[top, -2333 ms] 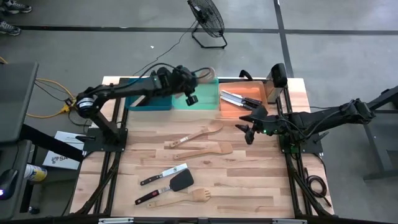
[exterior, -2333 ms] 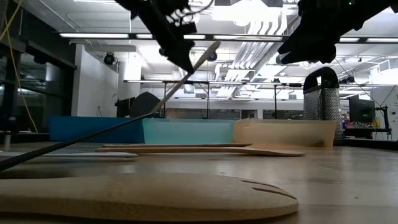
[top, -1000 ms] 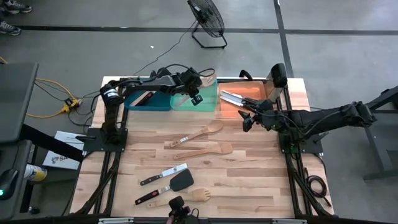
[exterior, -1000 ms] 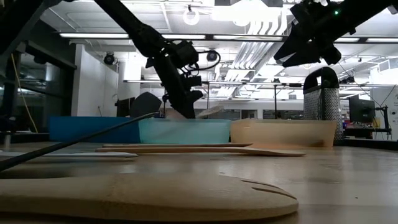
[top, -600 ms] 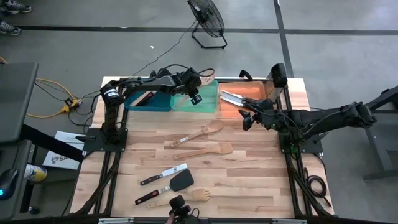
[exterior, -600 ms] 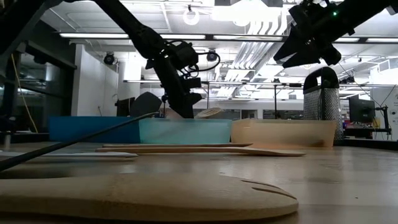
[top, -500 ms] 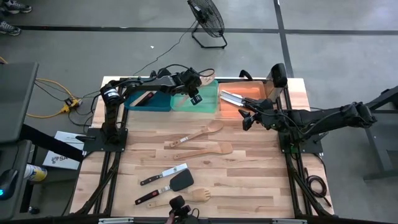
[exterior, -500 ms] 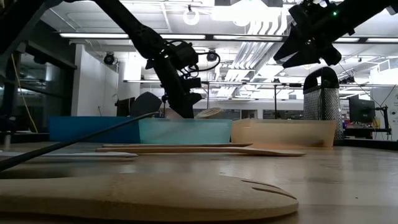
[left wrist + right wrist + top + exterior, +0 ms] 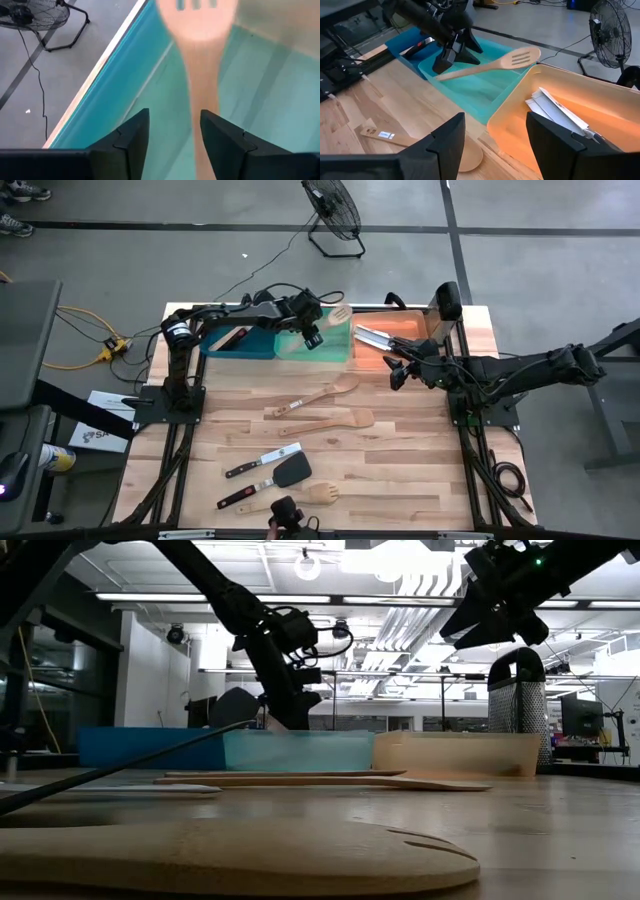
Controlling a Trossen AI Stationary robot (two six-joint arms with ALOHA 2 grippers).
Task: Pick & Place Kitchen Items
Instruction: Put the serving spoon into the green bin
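1. Three bins: one blue bin (image 9: pixel 237 341), one green bin (image 9: pixel 318 346), one orange bin (image 9: pixel 392 346).
2. Three wooden utensils (image 9: pixel 327 393) on the table, plus one slotted wooden spoon (image 9: pixel 489 66) over the green bin.
3. One black-handled knife (image 9: pixel 262 460) on the table.
4. One black turner (image 9: pixel 291 471).
5. Two grippers.

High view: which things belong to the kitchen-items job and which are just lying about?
Job: pale wooden slotted spoon; wooden spoon and wooden spatula mid-table; black-handled steel knife; black turner; pale wooden fork; steel knives in orange bin.
Lying about: steel box grater; black floor fan.
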